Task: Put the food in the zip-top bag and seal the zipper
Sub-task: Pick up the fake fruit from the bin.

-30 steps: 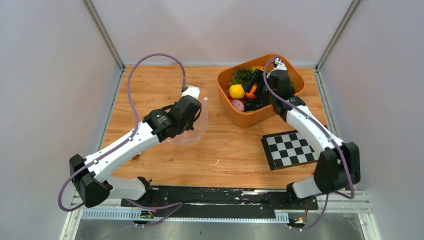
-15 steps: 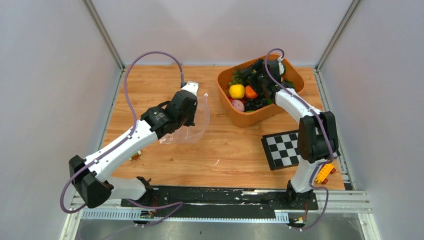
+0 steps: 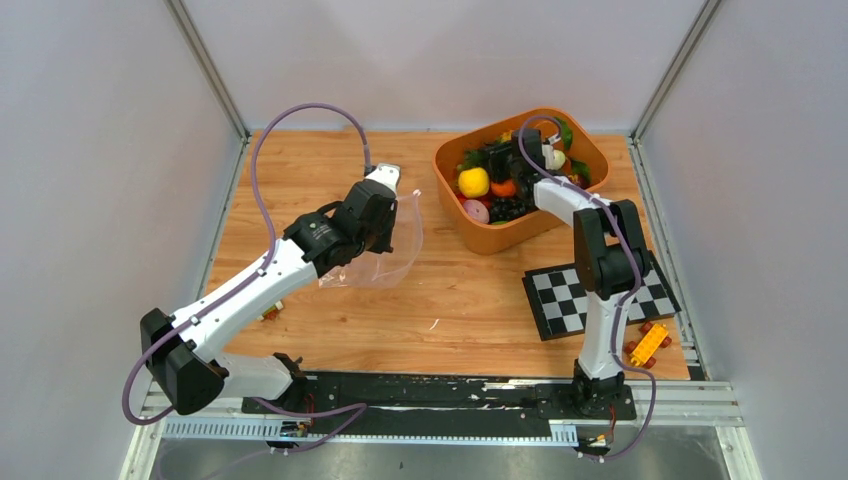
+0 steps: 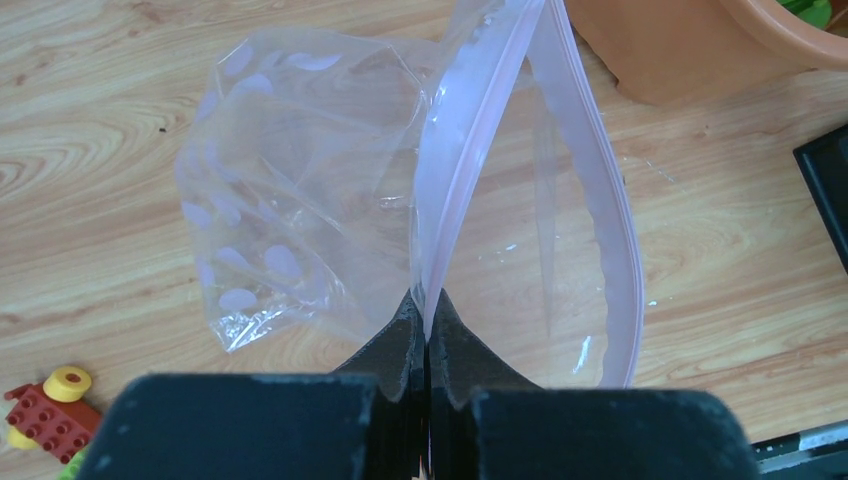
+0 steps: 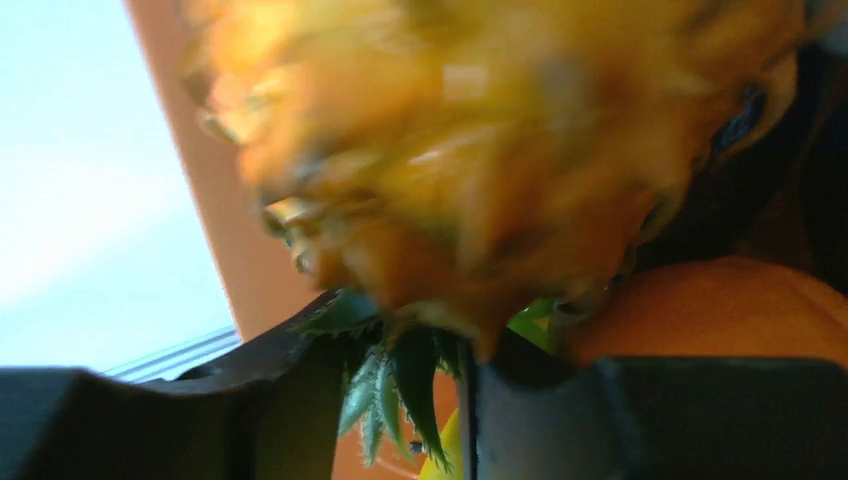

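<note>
The zip-top bag (image 4: 290, 200), clear with pale dots, hangs from my left gripper (image 4: 427, 300), which is shut on one lip of its mouth. The pinkish zipper (image 4: 470, 160) runs up from the jaws, and the other lip bows away, so the mouth gapes. From above, the bag (image 3: 385, 250) sits left of the orange tub (image 3: 500, 238). My right gripper (image 5: 410, 330) is down in the tub, fingers either side of the pineapple (image 5: 450, 150) at its green leaves. The rest of the food lies in the tub: lemon (image 3: 473, 182), orange (image 3: 503, 187), grapes (image 3: 510, 208) and radish (image 3: 555, 158).
A black-and-white checkerboard (image 3: 570, 295) lies at the right front, beside the right arm. Toy blocks (image 3: 648, 343) sit by its near corner, and more blocks (image 4: 50, 405) lie near the left arm. Grey walls close in the wooden table.
The right arm lowered its gripper in the tub onto the pineapple, jaws narrowing around it. The left gripper shifted the bag slightly.
</note>
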Robot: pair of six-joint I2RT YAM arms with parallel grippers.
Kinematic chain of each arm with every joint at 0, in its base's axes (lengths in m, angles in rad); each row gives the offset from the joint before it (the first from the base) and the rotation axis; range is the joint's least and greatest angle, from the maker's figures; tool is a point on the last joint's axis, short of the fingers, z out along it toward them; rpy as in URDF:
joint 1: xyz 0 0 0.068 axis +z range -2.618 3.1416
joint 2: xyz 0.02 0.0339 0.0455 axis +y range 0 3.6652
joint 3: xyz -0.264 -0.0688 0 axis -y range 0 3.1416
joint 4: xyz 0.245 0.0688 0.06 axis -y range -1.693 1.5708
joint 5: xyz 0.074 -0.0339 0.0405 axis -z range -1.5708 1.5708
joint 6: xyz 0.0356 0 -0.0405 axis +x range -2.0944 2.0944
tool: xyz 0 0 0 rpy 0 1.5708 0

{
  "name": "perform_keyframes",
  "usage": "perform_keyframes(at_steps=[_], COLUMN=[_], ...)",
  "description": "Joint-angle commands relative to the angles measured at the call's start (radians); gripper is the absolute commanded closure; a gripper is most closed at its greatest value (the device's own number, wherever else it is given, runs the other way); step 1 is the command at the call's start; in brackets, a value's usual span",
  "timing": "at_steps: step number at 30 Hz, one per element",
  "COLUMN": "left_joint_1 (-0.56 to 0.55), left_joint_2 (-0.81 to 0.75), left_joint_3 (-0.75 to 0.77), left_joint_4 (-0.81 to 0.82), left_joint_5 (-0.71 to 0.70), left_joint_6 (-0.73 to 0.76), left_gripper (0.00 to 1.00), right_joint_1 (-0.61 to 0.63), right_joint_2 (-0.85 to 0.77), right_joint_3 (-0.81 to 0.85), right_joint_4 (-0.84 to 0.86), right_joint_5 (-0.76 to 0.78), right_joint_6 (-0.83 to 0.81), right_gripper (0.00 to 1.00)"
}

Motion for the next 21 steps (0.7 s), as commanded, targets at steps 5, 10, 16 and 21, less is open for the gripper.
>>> perform_keyframes(at_steps=[5,10,16,21], left_joint_1=[0.005,0.005,0.006,0.008], left_joint_2=[-0.040,-0.095,-0.103,-0.119], left_joint_3=[-0.026,-0.093,-0.095,-0.100], left_joint_4=[-0.011,0.043,0.037,0.049], left_joint_5=[0.006,0.033,0.055,0.094], left_joint_6=[-0.034,-0.030,0.008,0.023], left_gripper=[1.00,1.00,1.00,1.00], right_joint_1=[0.020,0.008,0.007,0.010], right_joint_2=[-0.092,-0.212,-0.328,-0.443], right_joint_3=[-0.055,-0.065,-0.100,-0.115], right_joint_4=[0.150,0.097,-0.031,-0.269], right_joint_5=[0.019,-0.088,-0.243,-0.394], right_joint_6=[-0.052,-0.284,-0.548,-0.840], right_gripper=[0.84,0.87,0.93,0.91])
